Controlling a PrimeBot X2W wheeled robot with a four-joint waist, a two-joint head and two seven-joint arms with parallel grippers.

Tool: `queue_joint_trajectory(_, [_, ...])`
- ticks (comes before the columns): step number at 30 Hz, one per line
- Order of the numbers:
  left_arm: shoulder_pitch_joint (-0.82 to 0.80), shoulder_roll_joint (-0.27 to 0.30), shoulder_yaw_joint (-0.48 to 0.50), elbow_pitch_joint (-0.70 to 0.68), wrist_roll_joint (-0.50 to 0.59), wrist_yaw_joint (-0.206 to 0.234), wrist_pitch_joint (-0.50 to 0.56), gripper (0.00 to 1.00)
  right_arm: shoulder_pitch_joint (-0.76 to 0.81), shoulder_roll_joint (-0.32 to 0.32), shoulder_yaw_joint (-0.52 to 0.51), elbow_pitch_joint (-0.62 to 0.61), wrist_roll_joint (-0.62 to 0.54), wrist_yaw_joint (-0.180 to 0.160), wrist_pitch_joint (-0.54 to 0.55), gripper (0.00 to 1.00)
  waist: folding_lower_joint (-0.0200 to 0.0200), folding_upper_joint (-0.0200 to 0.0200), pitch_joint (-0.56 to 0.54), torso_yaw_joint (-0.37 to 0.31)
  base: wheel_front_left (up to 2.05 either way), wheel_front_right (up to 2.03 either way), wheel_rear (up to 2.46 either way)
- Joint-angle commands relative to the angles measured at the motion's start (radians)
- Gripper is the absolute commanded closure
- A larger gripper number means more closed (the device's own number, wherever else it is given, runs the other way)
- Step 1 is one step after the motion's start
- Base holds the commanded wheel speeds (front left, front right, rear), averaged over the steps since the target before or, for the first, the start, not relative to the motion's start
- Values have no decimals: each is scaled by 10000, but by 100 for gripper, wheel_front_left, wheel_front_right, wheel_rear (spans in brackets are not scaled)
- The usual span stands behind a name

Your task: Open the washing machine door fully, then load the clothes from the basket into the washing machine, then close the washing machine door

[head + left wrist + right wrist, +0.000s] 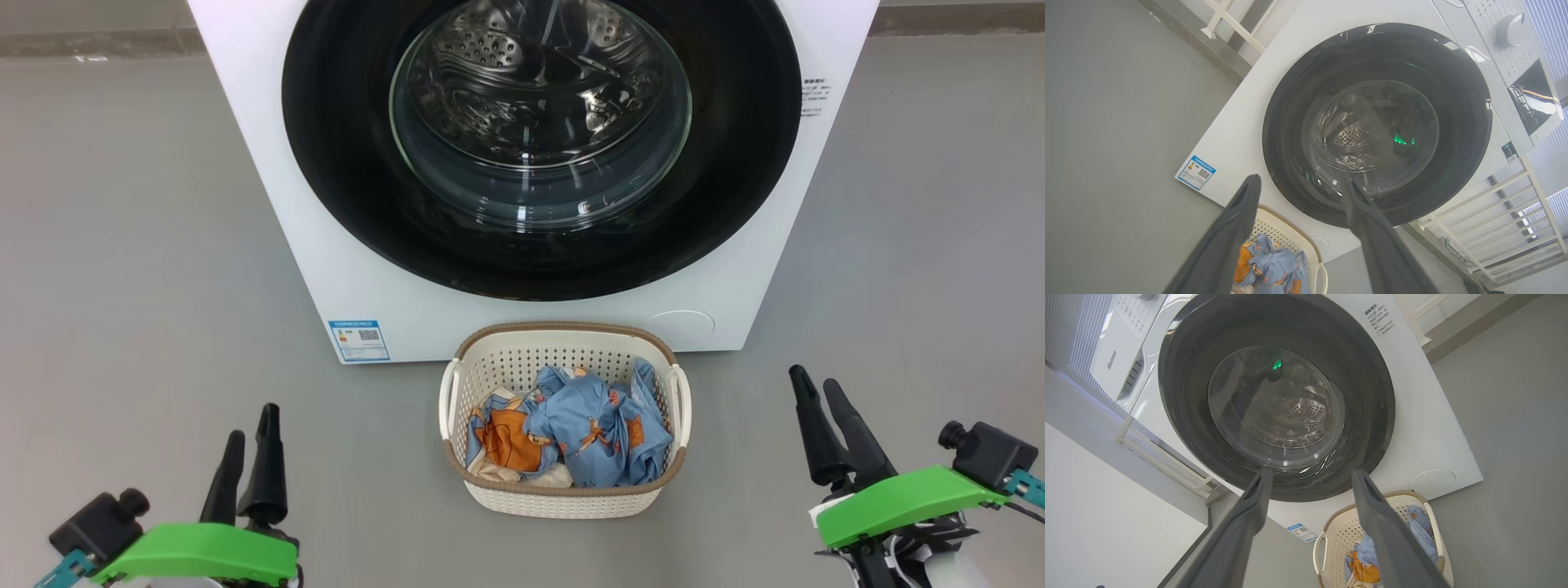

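The washing machine (269, 188) stands white in front of me, and the washing machine door (343, 163) is shut flat against it, its black rim around the clear glass bowl. On the floor before it sits the cream basket (563, 500), holding the clothes (588, 433): blue bear-print pieces and a cream one. At the lower left my left gripper (253, 423) is open and holds nothing, well left of the basket. My right gripper (814, 378) is open and holds nothing at the lower right. In each wrist view, the left gripper (1301, 181) and the right gripper (1312, 471) point at the door with jaws spread.
Grey floor (122, 245) spreads on both sides of the machine. A blue label (359, 340) marks its lower left corner and a round white cover (682, 324) its lower right. A white railing (1494, 220) stands beside the machine. The control knob (1511, 28) sits above the door.
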Motion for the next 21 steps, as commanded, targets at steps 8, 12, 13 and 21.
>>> queue_joint_trajectory(8, [-435,200,30,-272,1647,492,-348,0,-571,-179,307,-298,-1723,10,-375,0,0,0,-12,39,0,0,0])
queue_joint_trajectory(12, [-464,207,-50,-268,2220,657,-466,0,-612,-207,374,-292,-2279,11,-493,0,0,0,-17,66,0,0,0])
queue_joint_trajectory(13, [-464,207,-50,-268,2220,657,-466,0,-612,-207,374,-292,-2279,11,-493,0,0,0,-17,66,0,0,0])
queue_joint_trajectory(21, [-522,221,-183,-318,3059,725,-704,0,-733,-246,394,-109,-3249,12,-729,0,0,0,24,144,0,0,0])
